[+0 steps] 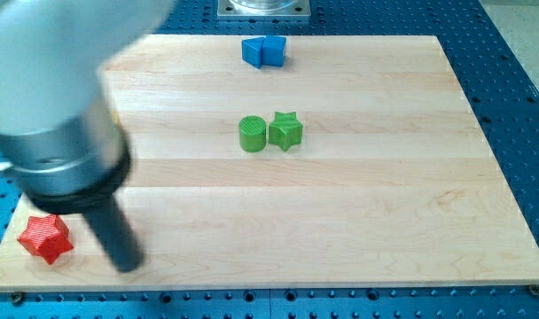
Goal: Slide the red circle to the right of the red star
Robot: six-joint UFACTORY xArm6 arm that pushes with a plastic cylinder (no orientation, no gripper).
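Standing just right of the red star (45, 238), my tip (128, 265) (green cylinder (252, 134) well apart)

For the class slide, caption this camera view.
My tip sits right of the red star; the red circle is not visible.

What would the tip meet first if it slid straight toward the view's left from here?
Probably the red star. My tip stands just to its right with a gap of bare board between them. The star sits slightly higher in the view, so I might only clip its lower edge.
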